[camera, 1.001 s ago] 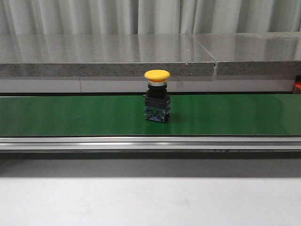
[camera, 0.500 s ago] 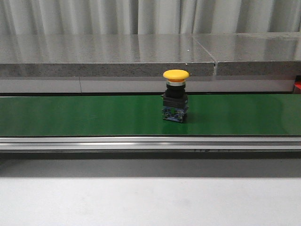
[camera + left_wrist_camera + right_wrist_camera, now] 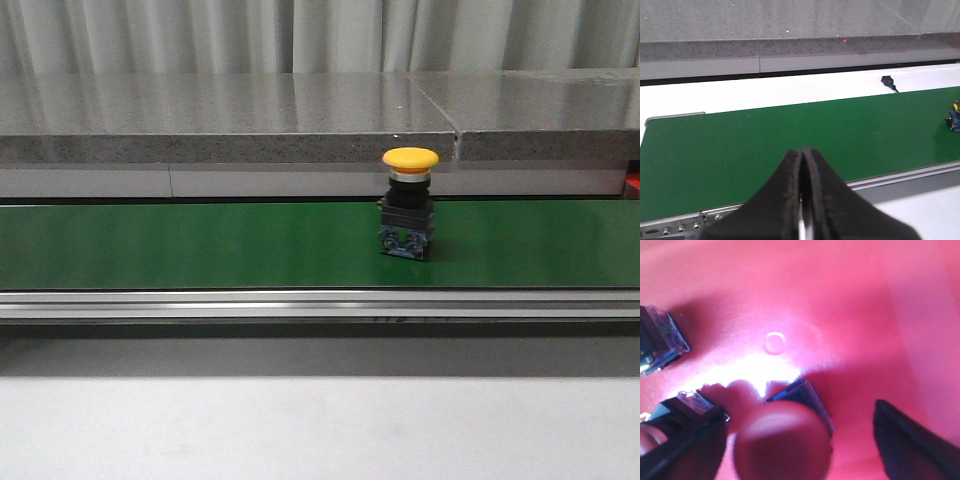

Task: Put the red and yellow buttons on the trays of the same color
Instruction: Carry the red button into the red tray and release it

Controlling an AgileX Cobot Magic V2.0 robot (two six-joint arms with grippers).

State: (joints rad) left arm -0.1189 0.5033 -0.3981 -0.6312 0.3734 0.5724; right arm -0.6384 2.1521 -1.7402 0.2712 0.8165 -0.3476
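The yellow button (image 3: pixel 410 204) stands upright on the green conveyor belt (image 3: pixel 200 245), right of its middle. The left gripper (image 3: pixel 801 155) hangs over the near edge of the belt, its fingers pressed together on nothing. The right gripper (image 3: pixel 800 440) is spread wide over the red tray (image 3: pixel 840 300), a red button (image 3: pixel 782 442) between its fingers

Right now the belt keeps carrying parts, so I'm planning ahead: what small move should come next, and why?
Probably raise the right gripper out of the red tray: it is open around a red button already resting there, while a yellow button stands on the green belt unpicked.
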